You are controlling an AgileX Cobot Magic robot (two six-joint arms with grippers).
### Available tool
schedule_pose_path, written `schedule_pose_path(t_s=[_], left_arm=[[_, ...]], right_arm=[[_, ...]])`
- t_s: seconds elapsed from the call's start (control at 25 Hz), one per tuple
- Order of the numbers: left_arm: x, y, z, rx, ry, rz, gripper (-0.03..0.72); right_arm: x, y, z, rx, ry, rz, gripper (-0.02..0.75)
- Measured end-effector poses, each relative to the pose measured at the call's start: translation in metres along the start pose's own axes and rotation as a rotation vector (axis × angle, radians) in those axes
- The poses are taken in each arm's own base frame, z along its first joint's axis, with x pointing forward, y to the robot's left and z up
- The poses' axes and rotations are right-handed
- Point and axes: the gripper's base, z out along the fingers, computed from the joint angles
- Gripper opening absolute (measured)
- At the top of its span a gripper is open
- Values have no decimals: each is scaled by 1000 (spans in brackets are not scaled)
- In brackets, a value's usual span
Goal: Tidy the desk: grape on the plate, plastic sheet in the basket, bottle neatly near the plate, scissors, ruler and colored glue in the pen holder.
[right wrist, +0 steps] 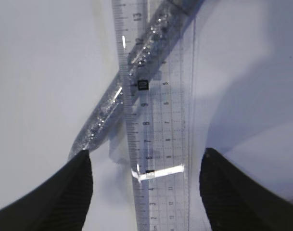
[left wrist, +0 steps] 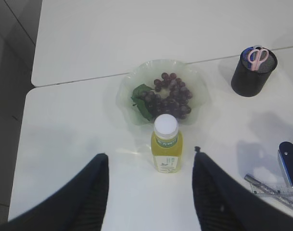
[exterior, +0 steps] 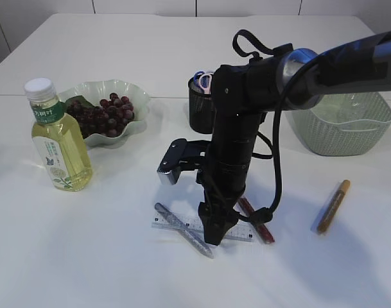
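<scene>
Right claw [exterior: 216, 236] over ruler [right wrist: 160, 144]; scissors [exterior: 203, 80] in pen holder [exterior: 200, 109].

A staged desk setup in a test room or lab is suggested: plain white tabletops [exterior: 118, 269] are pushed together, a grey tiled floor [left wrist: 9, 72] is seen beside them, and a black mesh pen holder [exterior: 200, 106] with a transparent plastic ruler [right wrist: 158, 159] is laid out for a black robot arm [exterior: 237, 128].
</scene>
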Motion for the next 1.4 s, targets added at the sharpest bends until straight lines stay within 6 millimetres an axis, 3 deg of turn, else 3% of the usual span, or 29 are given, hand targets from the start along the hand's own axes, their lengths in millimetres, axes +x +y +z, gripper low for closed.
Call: schedule_pose_path(t_s=[1.4], left_arm=[[0,0,0,-1,0,0,411]], right_arm=[[-1,-5,7,29,-4,-3,525]])
